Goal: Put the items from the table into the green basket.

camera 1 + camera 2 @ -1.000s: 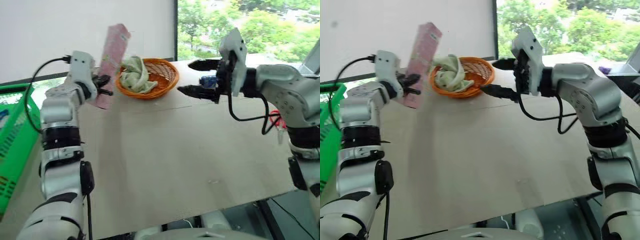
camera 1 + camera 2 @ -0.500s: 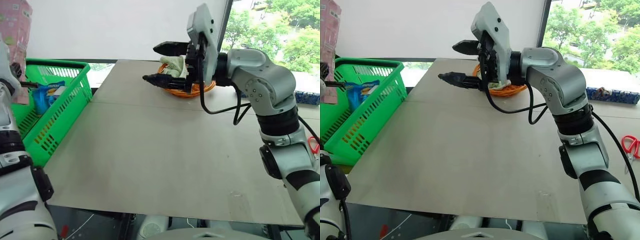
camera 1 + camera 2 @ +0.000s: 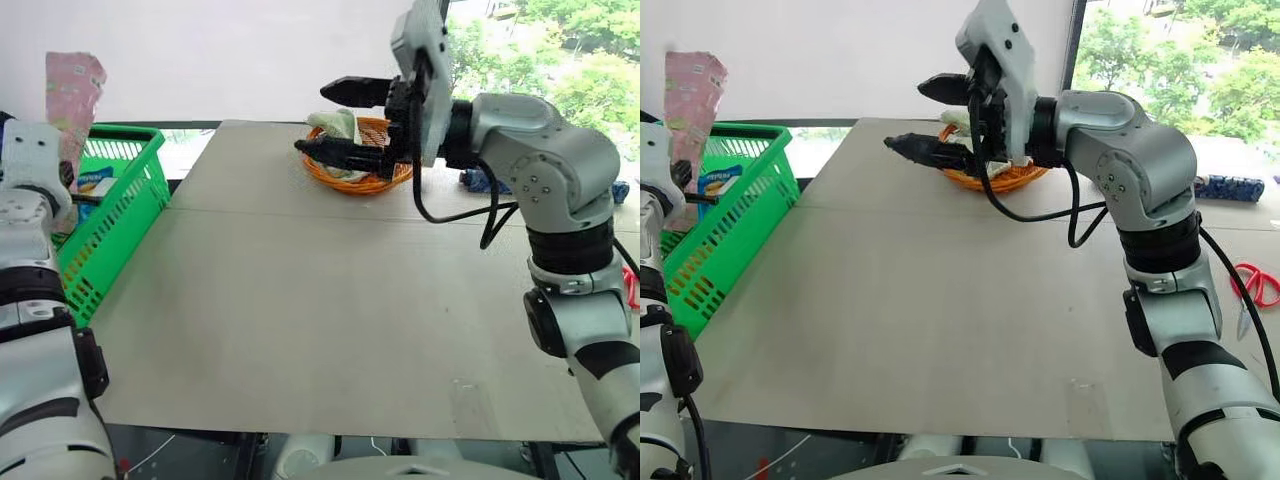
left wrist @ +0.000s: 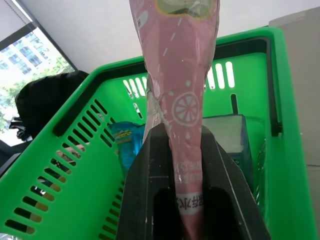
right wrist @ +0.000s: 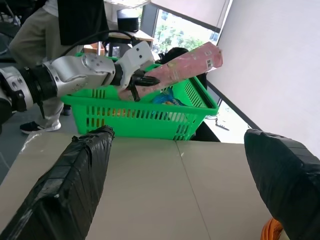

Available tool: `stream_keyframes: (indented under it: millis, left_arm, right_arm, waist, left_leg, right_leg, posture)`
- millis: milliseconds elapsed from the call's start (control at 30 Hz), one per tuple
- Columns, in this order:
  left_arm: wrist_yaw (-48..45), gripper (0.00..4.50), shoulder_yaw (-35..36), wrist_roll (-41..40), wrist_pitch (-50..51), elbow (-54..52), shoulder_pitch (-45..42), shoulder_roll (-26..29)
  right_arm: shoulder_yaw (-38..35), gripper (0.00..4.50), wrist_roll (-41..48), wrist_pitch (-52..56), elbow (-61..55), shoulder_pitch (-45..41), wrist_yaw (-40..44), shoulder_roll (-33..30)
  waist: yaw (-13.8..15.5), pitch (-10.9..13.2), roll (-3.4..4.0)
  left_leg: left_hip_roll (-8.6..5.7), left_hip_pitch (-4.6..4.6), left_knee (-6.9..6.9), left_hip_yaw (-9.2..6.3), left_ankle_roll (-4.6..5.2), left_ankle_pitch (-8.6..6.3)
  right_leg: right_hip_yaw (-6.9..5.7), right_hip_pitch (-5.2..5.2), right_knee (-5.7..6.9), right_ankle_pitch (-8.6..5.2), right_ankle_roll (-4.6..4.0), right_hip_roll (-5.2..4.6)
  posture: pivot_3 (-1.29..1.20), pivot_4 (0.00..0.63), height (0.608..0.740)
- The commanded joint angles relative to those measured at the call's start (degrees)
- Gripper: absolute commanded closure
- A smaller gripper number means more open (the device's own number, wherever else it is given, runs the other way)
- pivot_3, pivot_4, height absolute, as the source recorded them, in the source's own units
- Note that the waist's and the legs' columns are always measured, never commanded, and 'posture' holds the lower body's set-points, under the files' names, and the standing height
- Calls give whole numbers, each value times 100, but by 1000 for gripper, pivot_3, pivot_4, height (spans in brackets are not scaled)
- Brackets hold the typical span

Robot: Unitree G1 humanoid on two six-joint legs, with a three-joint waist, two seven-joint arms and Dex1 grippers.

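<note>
Overhead, the left gripper [image 4: 172, 165] is clamped on the long pink patterned packet [image 4: 180, 75], holding it upright above the green basket [image 4: 277, 150]; the right gripper [image 3: 925, 120], fingers spread wide, hangs over the table [image 3: 920, 300] before the orange wicker basket [image 3: 1015, 180]; red-handled scissors [image 3: 1252, 285] lie at the table's right edge.

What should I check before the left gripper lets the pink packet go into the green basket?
1. Grip: left gripper shut on the pink packet near its lower end: ok.
2. Position: in the left wrist view the packet stands over the open green basket, inside its rim: ok.
3. Landing spot: a blue snack bag and a grey-blue box already lie inside; bare floor beside them: cannot tell.
4. Packet pose: held upright, top well above the rim, so it may tip on release: not ok.
5. Right gripper open, held above the table, away from the basket: ok.
</note>
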Motion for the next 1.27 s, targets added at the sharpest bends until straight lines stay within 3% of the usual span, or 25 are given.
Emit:
stream_keyframes:
  millis: [33,67,100,200,333,467,633,800,900,1000,1267]
  left_arm:
    - [-65,4449,74,-180,-128,41,-216,-70]
    - [-255,4449,183,-378,77,-14,-200,-123]
    - [-313,3526,245,-476,159,-56,-180,-147]
    - [-2,2437,258,-437,-50,-269,-139,-149]
    - [858,577,216,-196,-936,-829,-91,-231]
    - [622,577,277,-849,-649,-2510,122,-1015]
    - [116,577,-267,-2115,1182,-5298,983,-2417]
    - [254,577,-709,-2612,2127,-6545,2016,-3374]
    - [39,577,-1108,-2763,2483,-7147,2914,-3570]
    - [-179,577,-1208,-2787,2646,-7586,3460,-3400]
    - [-685,577,-913,-3131,2948,-8202,4424,-2898]
  right_arm:
    - [-264,0,140,93,-300,-2,-67,-105]
    - [-273,0,149,120,-370,46,-83,-133]
    - [-286,0,163,140,-435,89,-99,-159]
    - [-365,0,223,175,-575,201,-133,-251]
    - [-568,0,315,325,-637,362,-283,-428]
    - [-772,0,162,320,-824,928,-357,-932]
    - [-1242,0,-138,114,-1048,2088,-562,-1680]
    - [-1819,0,-384,-454,-1333,3477,-584,-2053]
    - [-2426,0,-520,-811,-1528,4624,-541,-2215]
    - [-2790,0,-559,-1044,-1710,5332,-506,-2292]
    - [-3297,0,-468,-1111,-2130,6277,-698,-2207]
  waist:
    - [-45,-1,-1]
    - [-59,-2,-3]
    - [-73,-3,-4]
    - [-127,-4,-6]
    - [-172,-5,-8]
    - [-62,-20,-15]
    - [60,-36,-4]
    - [-126,-46,12]
    - [-271,-66,53]
    - [-445,-55,79]
    - [-787,-40,133]
  left_leg:
    - [2,1,0,0,2,1]
    - [3,1,0,0,2,1]
    - [4,1,1,-1,8,5]
    - [6,1,2,-5,21,13]
    - [9,2,1,-7,22,13]
    - [8,3,0,-8,0,-1]
    - [-3,3,7,2,11,-6]
    - [16,13,13,7,37,6]
    - [23,18,3,14,37,6]
    - [25,34,7,26,38,7]
    - [103,184,25,96,8,-11]
  right_leg:
    - [0,0,1,0,0,0]
    - [0,0,2,0,0,0]
    - [-1,1,2,0,0,-1]
    - [5,1,2,0,0,-2]
    - [10,0,4,1,0,-14]
    - [8,3,-2,1,1,-45]
    - [25,18,-19,2,1,-67]
    - [51,21,-10,1,-1,-34]
    - [58,26,-19,0,-3,-18]
    - [62,37,-15,-2,-4,14]
    - [76,170,-64,-28,-8,64]
  posture:
    - [120,0,740]
    - [116,0,740]
    - [117,0,740]
    - [126,0,740]
    - [143,0,740]
    - [149,0,740]
    - [110,0,740]
    - [33,0,740]
    - [1,0,740]
    - [-22,0,740]
    - [-45,0,740]
